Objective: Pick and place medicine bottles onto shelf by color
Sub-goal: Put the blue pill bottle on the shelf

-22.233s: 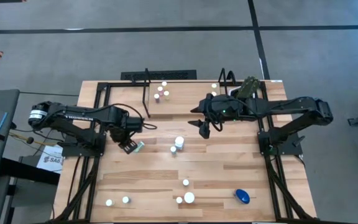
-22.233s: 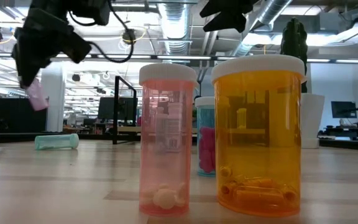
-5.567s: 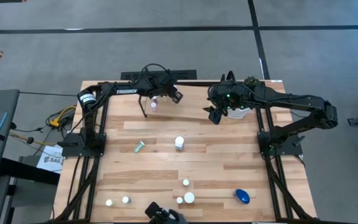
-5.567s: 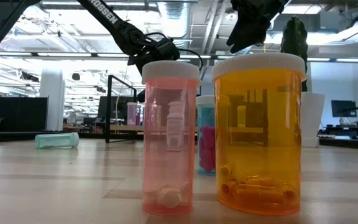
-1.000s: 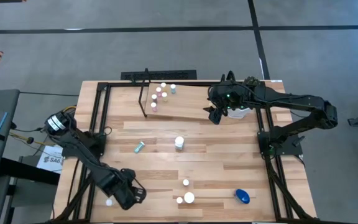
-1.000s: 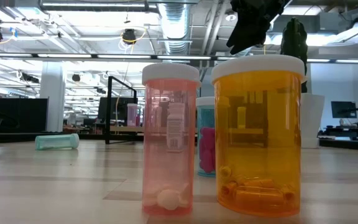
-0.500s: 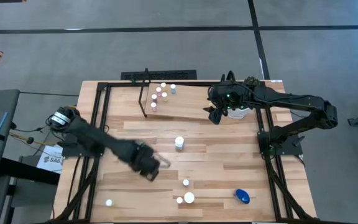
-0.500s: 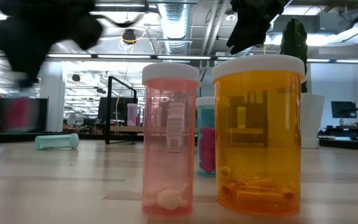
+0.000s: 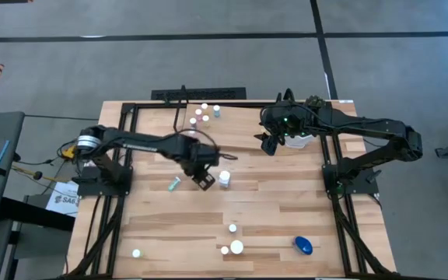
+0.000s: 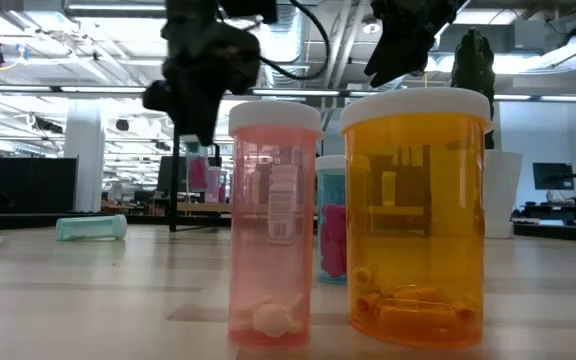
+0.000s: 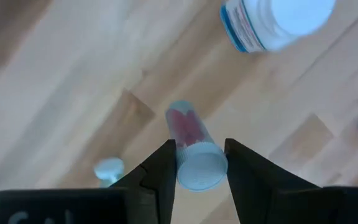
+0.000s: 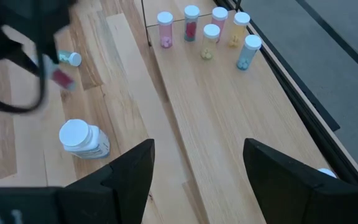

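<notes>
Sorting is partly done, judging from the layout: six small bottles [image 12: 207, 38] stand capped and upright on the shelf [image 9: 232, 132], clustered at its end farthest from the white plant pot [image 9: 300, 137]. In the right wrist view these read as pink, red-filled, pale yellow, orange and teal. The left gripper [image 11: 199, 163] hangs above the table [image 9: 286, 202] near the large white bottle [image 9: 224, 178], its fingers closed on a small clear vial [image 11: 191, 155] that has red pills inside and a pale cap; the vial is off the table and not yet at the shelf. The right gripper [image 9: 266, 143] waits over the shelf next to the plant pot, fingers spread wide and holding nothing. Still to move: the large white bottle, standing upright; a teal vial [image 9: 175, 183] lying on its side just beyond the left gripper from it; and, well away from the shelf at the table's near edge, a pink bottle [image 10: 271, 220] with a few white pills, an orange bottle [image 10: 416, 215] with orange capsules, a teal bottle [image 10: 330, 215] with pink pills, one small white-capped bottle [image 9: 136, 253] and a blue object [image 9: 303, 246].
</notes>
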Action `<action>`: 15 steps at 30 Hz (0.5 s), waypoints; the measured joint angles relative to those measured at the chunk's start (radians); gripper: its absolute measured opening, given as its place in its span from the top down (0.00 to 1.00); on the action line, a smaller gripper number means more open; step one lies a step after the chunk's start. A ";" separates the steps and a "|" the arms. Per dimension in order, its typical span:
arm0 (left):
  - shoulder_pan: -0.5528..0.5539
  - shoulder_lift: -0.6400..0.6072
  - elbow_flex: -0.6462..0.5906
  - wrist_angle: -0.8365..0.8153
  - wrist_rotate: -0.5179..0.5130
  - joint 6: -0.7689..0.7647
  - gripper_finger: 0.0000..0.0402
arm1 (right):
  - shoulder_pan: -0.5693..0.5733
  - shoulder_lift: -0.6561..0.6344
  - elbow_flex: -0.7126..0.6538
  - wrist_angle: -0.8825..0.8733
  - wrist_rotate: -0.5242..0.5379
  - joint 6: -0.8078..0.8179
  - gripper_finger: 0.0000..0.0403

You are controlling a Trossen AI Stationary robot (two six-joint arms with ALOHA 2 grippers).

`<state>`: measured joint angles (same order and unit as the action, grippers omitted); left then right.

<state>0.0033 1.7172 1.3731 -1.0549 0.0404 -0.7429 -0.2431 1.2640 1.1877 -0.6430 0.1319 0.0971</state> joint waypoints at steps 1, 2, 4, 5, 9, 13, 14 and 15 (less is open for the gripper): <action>0.013 0.022 0.023 -0.013 0.000 0.035 0.73 | 0.000 0.000 0.000 0.000 0.000 0.000 0.33; 0.022 0.045 0.051 -0.034 0.000 0.069 0.73 | 0.000 0.000 0.000 0.000 0.000 0.000 0.33; 0.040 0.086 0.102 -0.063 -0.021 0.135 0.73 | 0.000 0.000 0.000 0.000 0.000 0.000 0.33; 0.048 0.106 0.129 -0.075 -0.036 0.170 0.73 | 0.000 0.000 0.000 0.000 0.000 0.000 0.33; 0.073 0.166 0.211 -0.108 -0.108 0.321 0.71 | 0.000 0.000 0.000 0.000 0.000 0.000 0.33; 0.102 0.195 0.249 -0.132 -0.128 0.466 0.69 | 0.000 0.000 0.000 0.000 0.000 0.000 0.33; 0.112 0.197 0.249 -0.131 -0.125 0.502 0.68 | 0.000 0.000 0.000 0.000 0.000 0.000 0.33; 0.122 0.199 0.249 -0.135 -0.124 0.535 0.68 | 0.000 0.000 0.000 0.000 0.000 0.000 0.33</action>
<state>0.1257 1.9158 1.6226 -1.1897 -0.0834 -0.2076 -0.2432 1.2640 1.1881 -0.6430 0.1319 0.0971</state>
